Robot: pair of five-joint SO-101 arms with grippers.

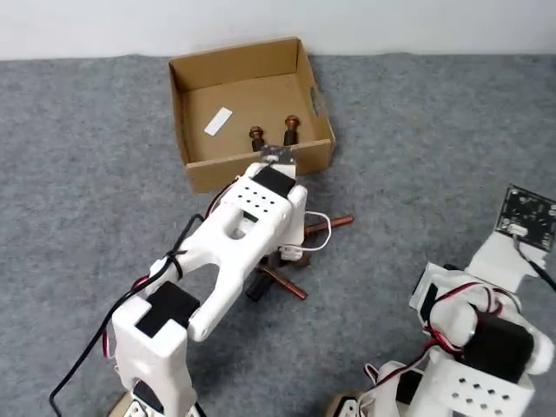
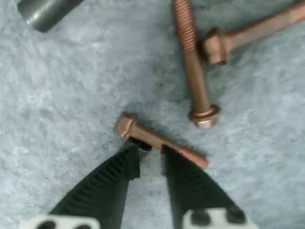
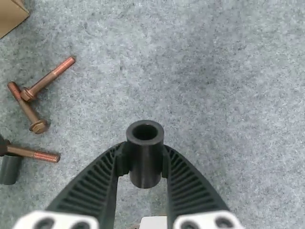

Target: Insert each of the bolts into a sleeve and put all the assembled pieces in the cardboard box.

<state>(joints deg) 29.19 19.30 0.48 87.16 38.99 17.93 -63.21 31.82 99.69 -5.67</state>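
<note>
The right gripper (image 3: 144, 164), nearest the lens, is clamped on a black sleeve (image 3: 144, 152), which is held upright with its bore open upward above the grey carpet (image 3: 228, 71); the left gripper (image 2: 151, 160) is set low over the carpet, its fingers parted by a narrow gap with nothing between them, the tips at the shank of a loose copper bolt (image 2: 162, 142) that lies across them. Just beyond, a second bolt (image 2: 195, 71) and a third bolt (image 2: 257, 28) are seen crossed, the head of the third against the threads of the second; a spare sleeve (image 2: 47, 12) lies on its side farther off. Farthest, inside the cardboard box (image 1: 217, 172), a first assembled piece (image 1: 257, 136) and a second assembled piece (image 1: 291, 129) are stood side by side, near a white slip (image 1: 219, 121).

Two assemblies are thus judged delivered; three bolts remain to be sleeved and boxed. The crossed pair lies near the targeted bolt and may be disturbed; that bolt is aligned with the closing direction, so a grip is judged awkward; the box's near wall must be cleared on delivery.
</note>
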